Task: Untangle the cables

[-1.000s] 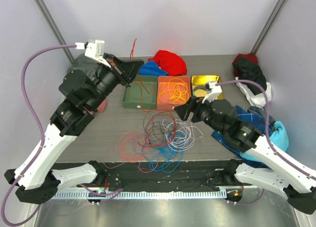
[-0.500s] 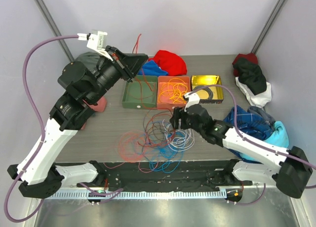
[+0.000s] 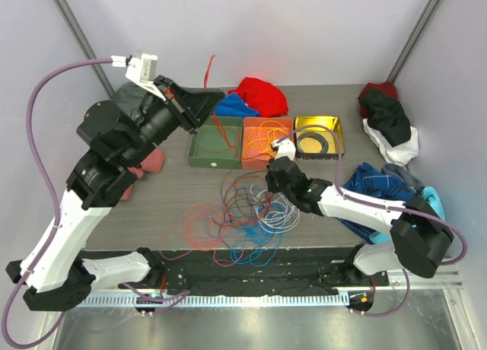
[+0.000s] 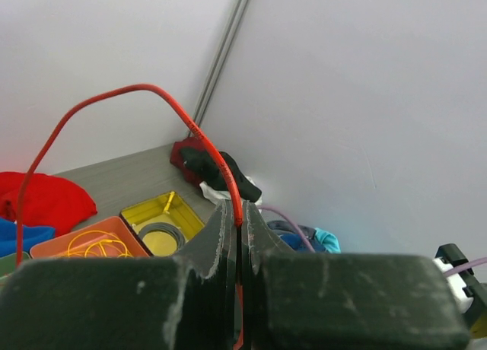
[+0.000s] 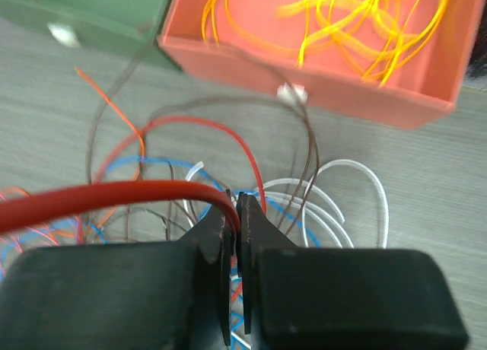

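Observation:
The cables (image 3: 243, 213) lie in a loose tangle of red, blue, white and brown loops at the table's front middle. My right gripper (image 3: 268, 184) is low over the tangle's far edge. In the right wrist view it (image 5: 234, 209) is shut on a red cable (image 5: 114, 194) that runs off to the left. My left gripper (image 3: 207, 106) is raised over the green tray (image 3: 213, 164). It is shut on another red cable (image 4: 137, 89) that arches above its tips (image 4: 237, 213) and hangs down towards the tray.
An orange tray (image 3: 255, 165) holds orange and yellow cables. A yellow tray (image 3: 318, 119) holds a black coil (image 3: 316, 141). A red cloth (image 3: 262, 95) lies behind the trays, dark and white clothes (image 3: 388, 118) at the back right, and blue clothes (image 3: 380, 186) at the right.
The right arm swung left and down to the tangle, and its jaws went from open to shut on a red cable. The left gripper stayed high, shifting slightly.

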Robot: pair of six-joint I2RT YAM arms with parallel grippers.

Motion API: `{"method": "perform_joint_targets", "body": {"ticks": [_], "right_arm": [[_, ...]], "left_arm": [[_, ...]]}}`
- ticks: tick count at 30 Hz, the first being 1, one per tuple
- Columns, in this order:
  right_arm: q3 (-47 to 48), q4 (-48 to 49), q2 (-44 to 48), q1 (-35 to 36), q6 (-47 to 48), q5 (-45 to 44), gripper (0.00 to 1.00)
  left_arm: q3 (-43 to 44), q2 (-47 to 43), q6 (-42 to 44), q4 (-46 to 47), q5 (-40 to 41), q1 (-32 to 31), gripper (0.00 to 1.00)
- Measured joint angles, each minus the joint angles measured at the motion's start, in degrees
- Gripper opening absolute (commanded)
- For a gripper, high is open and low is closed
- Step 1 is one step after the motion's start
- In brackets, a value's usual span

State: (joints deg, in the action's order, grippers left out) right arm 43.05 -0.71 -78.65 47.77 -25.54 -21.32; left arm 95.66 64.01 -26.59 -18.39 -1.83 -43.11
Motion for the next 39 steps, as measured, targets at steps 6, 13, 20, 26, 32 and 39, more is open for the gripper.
{"method": "perform_joint_targets", "body": {"ticks": [6,13,20,26,32,39], "right_arm": [[8.4,-7.1,5.7,0.1,0.7,-4.6,0.01],[29.8,-16.8,10.3,0.1,2.8,-5.3,0.01],[41.5,-22.9,8.7,0.1,2.7,-1.0,0.01],[42.0,-25.3,7.1,0.1,1.1,4.2,0.01],[43.1,-26.3,6.7,0.1,-1.2,9.3,0.01],[46.5,-26.3,6.7,0.1,-3.9,14.2,0.01]], "left_arm": [[-6.6,-6.9,-0.3,0.9,-1.6,0.0,0.0],[-28.3,-18.2,-2.3,11.1,-8.5,0.0,0.0],[-36.4,-17.6,-5.9,15.8,-12.0,0.0,0.0],[-40.2,-17.3,-8.2,19.9,-13.7,0.0,0.04],[-42.7,-16.0,-9.4,24.6,-14.5,0.0,0.16],[-45.8,-13.7,-10.3,27.2,-14.5,-0.3,0.17]]}}
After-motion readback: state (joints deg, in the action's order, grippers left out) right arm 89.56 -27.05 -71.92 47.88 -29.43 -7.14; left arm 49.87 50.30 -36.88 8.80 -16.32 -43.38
